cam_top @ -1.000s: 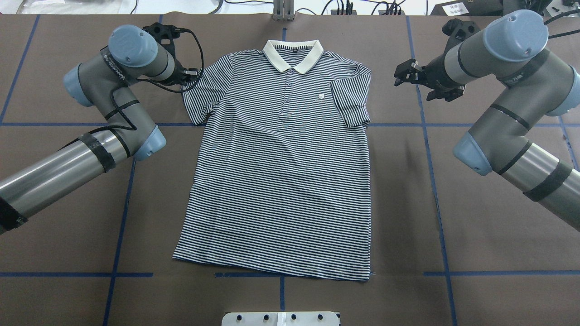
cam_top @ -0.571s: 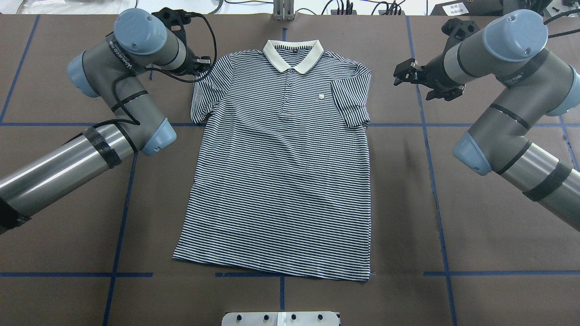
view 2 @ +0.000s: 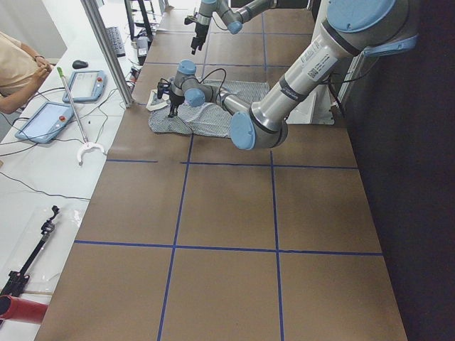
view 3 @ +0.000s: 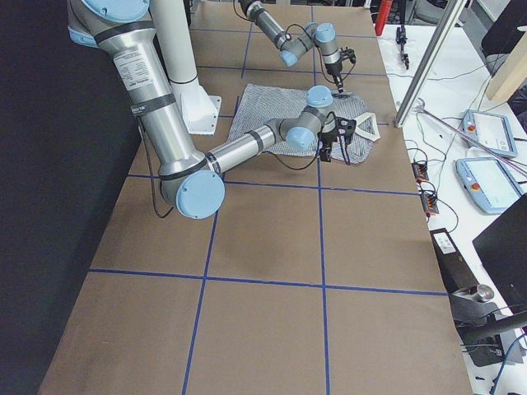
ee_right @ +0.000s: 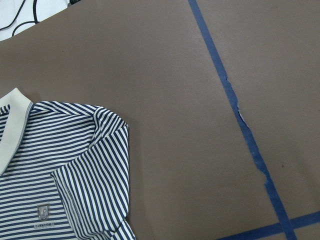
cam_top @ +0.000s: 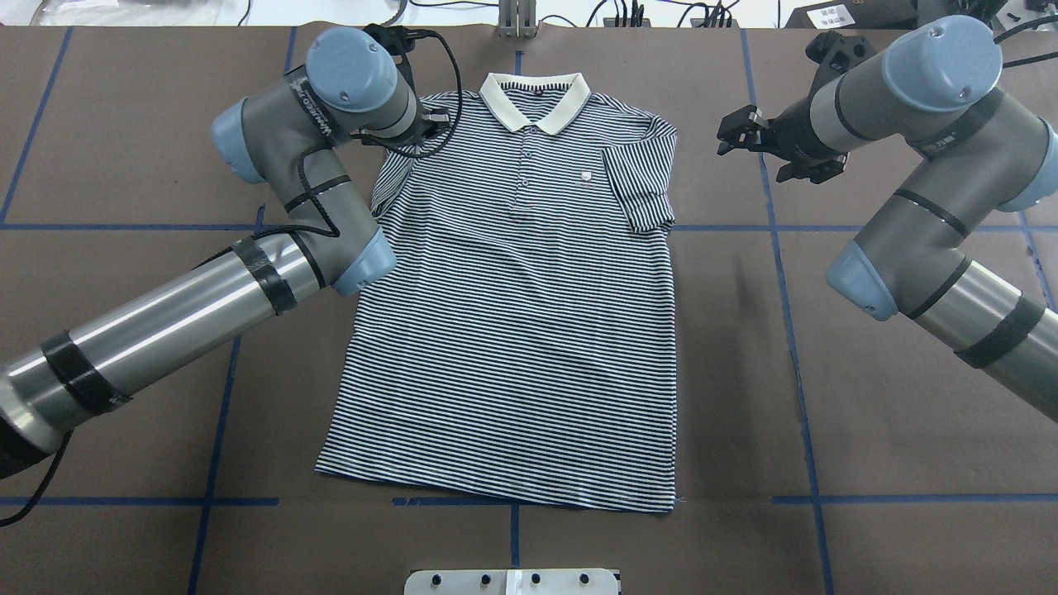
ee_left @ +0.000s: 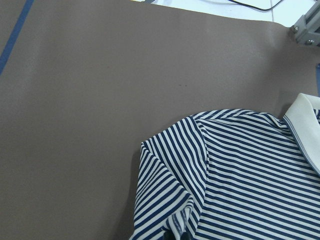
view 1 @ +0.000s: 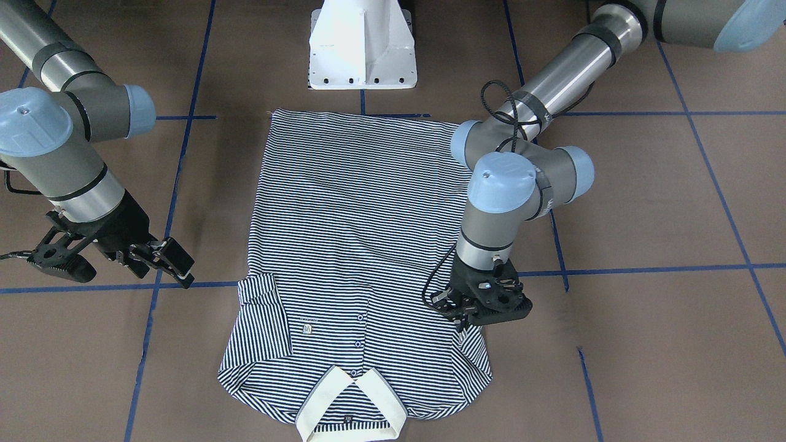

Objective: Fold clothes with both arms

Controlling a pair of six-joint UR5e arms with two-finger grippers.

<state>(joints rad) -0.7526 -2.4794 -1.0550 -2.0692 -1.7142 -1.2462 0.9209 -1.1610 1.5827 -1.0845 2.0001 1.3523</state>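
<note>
The striped polo shirt (cam_top: 512, 330) lies flat, face up, with its cream collar (cam_top: 536, 103) at the far edge. Its right sleeve (cam_top: 640, 186) is folded in over the chest. My left gripper (cam_top: 436, 122) is at the shirt's left shoulder, shut on the left sleeve (ee_left: 170, 200), which is drawn in over the body. In the front view this gripper (view 1: 470, 319) points down onto the shirt (view 1: 356, 215). My right gripper (cam_top: 729, 136) is open and empty, held over bare table beside the right shoulder; it also shows in the front view (view 1: 166, 261).
The brown table (cam_top: 868, 372) carries blue tape lines (cam_top: 785, 273). The white pedestal (view 1: 362, 43) stands at the hem end. A metal bracket (cam_top: 517, 16) and cables lie past the collar. A person (view 2: 18, 67) and tablets are at the far side.
My left gripper has moved right, from outside the left sleeve to over the shoulder, drawing the sleeve inward with it. The right arm has barely moved.
</note>
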